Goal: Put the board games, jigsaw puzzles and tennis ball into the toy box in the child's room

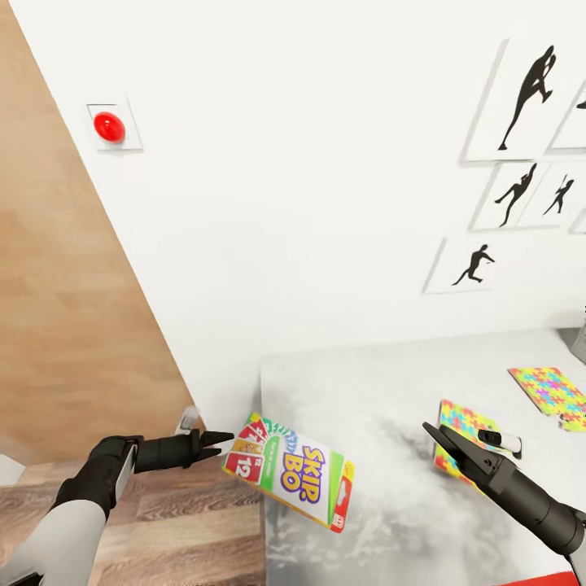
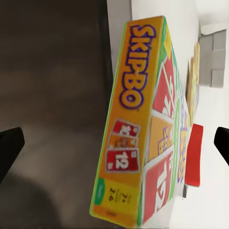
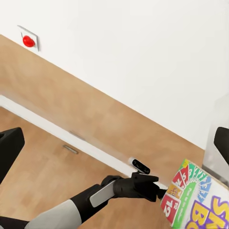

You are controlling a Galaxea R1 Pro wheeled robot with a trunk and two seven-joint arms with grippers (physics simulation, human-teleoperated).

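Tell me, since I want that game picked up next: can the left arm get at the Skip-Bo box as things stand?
Probably yes. The left end effector sits right at the near edge of the Skip-Bo box, open, with nothing between them. The box overhangs the table edge toward it, leaving that end free.

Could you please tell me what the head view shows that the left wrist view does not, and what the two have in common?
Head view alone: the left claw seen from outside, its tips at the corner of the Skip-Bo board game, which overhangs the table edge; the right claw; two jigsaw puzzles; silhouette prints; a red wall button. Left wrist view alone: the box's orange side panel up close, between spread fingertips. Shared: the Skip-Bo box and the pale tabletop.
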